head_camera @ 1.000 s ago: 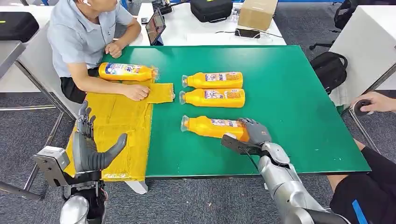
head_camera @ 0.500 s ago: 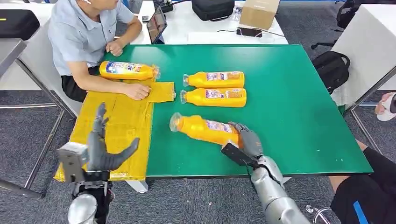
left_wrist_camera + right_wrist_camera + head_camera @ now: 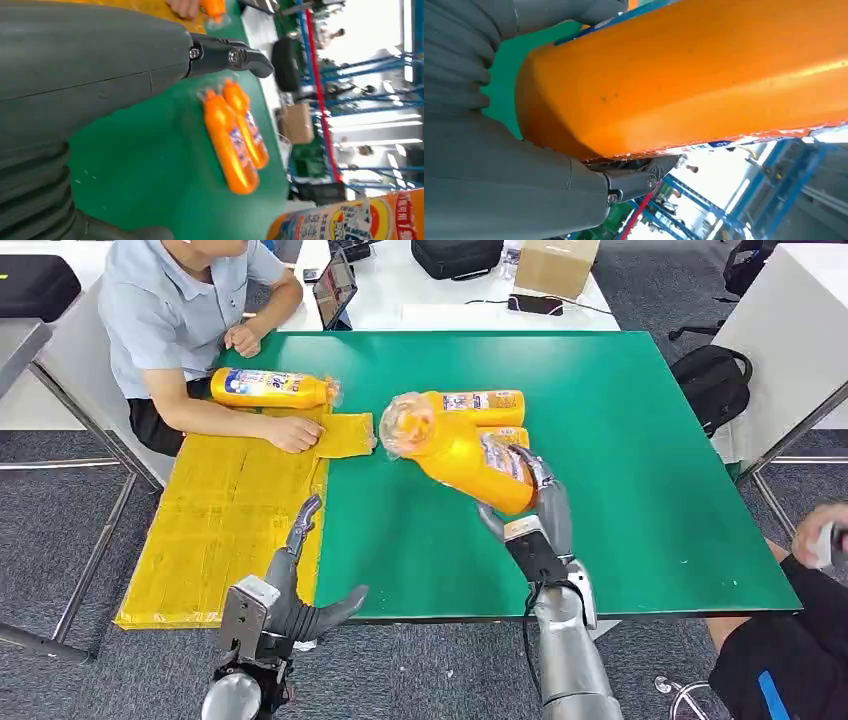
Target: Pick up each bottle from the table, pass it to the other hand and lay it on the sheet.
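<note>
My right hand [image 3: 535,518] grips an orange bottle [image 3: 462,452] by its base and holds it above the green table [image 3: 640,490], its clear cap tilted up and to the left. In the right wrist view the bottle [image 3: 694,70] lies across the fingers [image 3: 634,182]. My left hand [image 3: 295,590] is open at the table's front edge, beside the yellow sheet [image 3: 230,520]. One bottle [image 3: 268,389] lies on the sheet's far end. Two more bottles [image 3: 475,401] lie side by side on the table behind the held one; the left wrist view shows them [image 3: 235,140].
A seated person leans on the far left corner, one hand [image 3: 293,435] resting on the sheet. Another person's hand [image 3: 822,535] is at the right edge. A white table behind carries a black bag [image 3: 458,258] and a cardboard box [image 3: 555,262]. A backpack [image 3: 710,385] lies on the floor.
My right hand has lifted the nearest bottle off the table and swung its cap up and leftward. My left hand has moved right, from beside the sheet toward the table's front edge.
</note>
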